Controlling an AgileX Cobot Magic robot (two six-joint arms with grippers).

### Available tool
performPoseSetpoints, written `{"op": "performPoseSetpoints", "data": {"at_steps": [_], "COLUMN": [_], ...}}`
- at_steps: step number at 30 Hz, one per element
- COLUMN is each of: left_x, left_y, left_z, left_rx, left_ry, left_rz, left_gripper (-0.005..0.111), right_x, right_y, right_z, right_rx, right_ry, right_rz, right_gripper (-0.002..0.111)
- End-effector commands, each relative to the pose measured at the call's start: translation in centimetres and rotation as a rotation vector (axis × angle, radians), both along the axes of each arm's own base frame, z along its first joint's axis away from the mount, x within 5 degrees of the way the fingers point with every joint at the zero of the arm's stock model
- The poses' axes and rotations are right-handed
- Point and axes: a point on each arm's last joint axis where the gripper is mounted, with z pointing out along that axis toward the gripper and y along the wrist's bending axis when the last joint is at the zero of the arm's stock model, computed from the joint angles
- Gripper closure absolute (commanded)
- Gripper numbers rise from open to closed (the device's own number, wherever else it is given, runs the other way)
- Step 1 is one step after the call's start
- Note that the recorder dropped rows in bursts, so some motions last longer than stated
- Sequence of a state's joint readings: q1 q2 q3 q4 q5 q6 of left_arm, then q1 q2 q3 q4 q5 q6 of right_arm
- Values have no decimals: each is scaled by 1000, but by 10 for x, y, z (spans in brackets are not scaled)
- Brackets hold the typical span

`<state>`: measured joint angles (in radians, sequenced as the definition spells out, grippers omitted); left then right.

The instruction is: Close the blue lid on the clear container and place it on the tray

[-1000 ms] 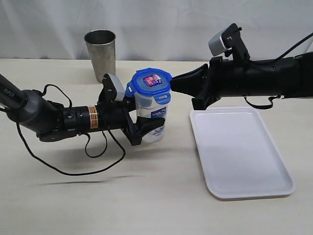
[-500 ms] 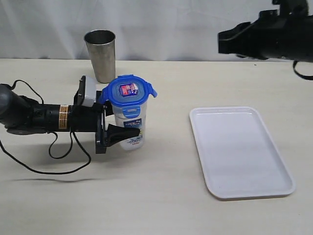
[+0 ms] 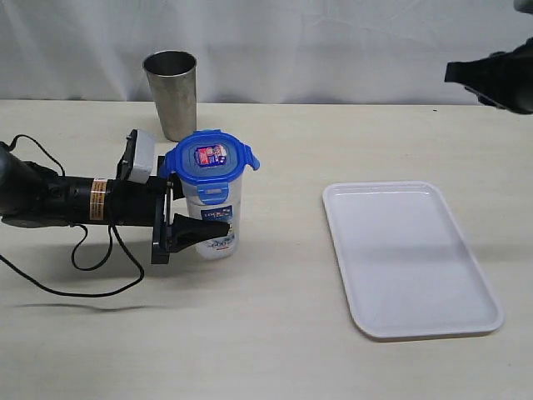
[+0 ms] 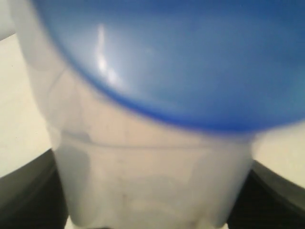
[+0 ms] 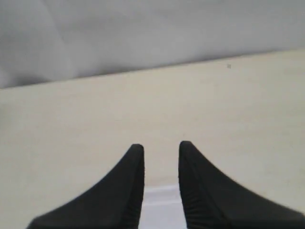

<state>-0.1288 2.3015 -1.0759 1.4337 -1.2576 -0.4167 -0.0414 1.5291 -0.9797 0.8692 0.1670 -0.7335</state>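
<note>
The clear container (image 3: 215, 208) stands upright on the table left of centre, with the blue lid (image 3: 208, 157) on top of it, sticker up. My left gripper (image 3: 208, 227) reaches in from the left and is shut on the container's lower body, at the printed label. In the left wrist view the container (image 4: 152, 181) and lid (image 4: 190, 57) fill the picture, with dark fingers (image 4: 24, 200) at both sides. The white tray (image 3: 366, 321) lies to the right with nothing on it. My right gripper (image 5: 161, 148) is open with nothing in it and hangs high at the exterior view's far right edge (image 3: 487, 79).
A grey steel cup (image 3: 171, 93) stands behind the container near the table's back edge. The left arm's black cable (image 3: 100, 267) loops over the table at the left. A strip of the tray (image 5: 159, 205) shows between the right fingers.
The left gripper has carried the lidded container to the left, away from the tray. The right arm has drawn back up and to the right, away from the lid.
</note>
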Motion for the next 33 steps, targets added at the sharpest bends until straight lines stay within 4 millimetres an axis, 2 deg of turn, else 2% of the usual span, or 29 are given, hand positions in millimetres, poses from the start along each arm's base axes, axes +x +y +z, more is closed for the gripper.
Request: {"op": "performPoseSetpoints", "data": {"at_steps": [1, 2, 3, 4, 6, 7, 9, 12, 18, 22, 25, 30, 33], "left_x": [0, 0, 0, 0, 0, 0, 1, 1, 1, 1, 1, 1, 1], "left_y": [1, 1, 1, 1, 1, 1, 1, 1, 1, 1, 1, 1, 1], "left_z": [-5, -5, -5, -5, -5, -5, -4, -4, -4, -4, -4, -4, -4], "left_rx": [36, 36, 36, 36, 34, 34, 32, 30, 31, 30, 29, 28, 28], "left_ry": [12, 12, 12, 12, 13, 13, 13, 13, 13, 13, 13, 14, 14], "left_rz": [10, 12, 12, 12, 15, 16, 20, 23, 22, 24, 26, 28, 28], "left_gripper": [107, 107, 107, 107, 107, 107, 107, 107, 107, 107, 107, 107, 107], "right_x": [7, 10, 16, 17, 17, 16, 13, 6, 3, 2, 5, 15, 16], "right_y": [-14, -11, 1, 6, 26, 33, 56, 109, 159, 177, 183, 189, 192], "right_z": [-16, -13, -11, -9, -2, 0, 5, 7, 12, 24, 29, 13, -1], "right_rx": [147, 150, 235, 290, 521, 545, 535, 479, 247, 202, 213, 254, 259], "right_ry": [233, 243, 269, 277, 300, 311, 299, 318, 356, 336, 328, 403, 466], "right_rz": [152, 208, 328, 374, 588, 644, 746, 817, 768, 746, 741, 725, 744], "right_gripper": [67, 64, 59, 58, 59, 60, 62, 62, 62, 62, 62, 62, 67]}}
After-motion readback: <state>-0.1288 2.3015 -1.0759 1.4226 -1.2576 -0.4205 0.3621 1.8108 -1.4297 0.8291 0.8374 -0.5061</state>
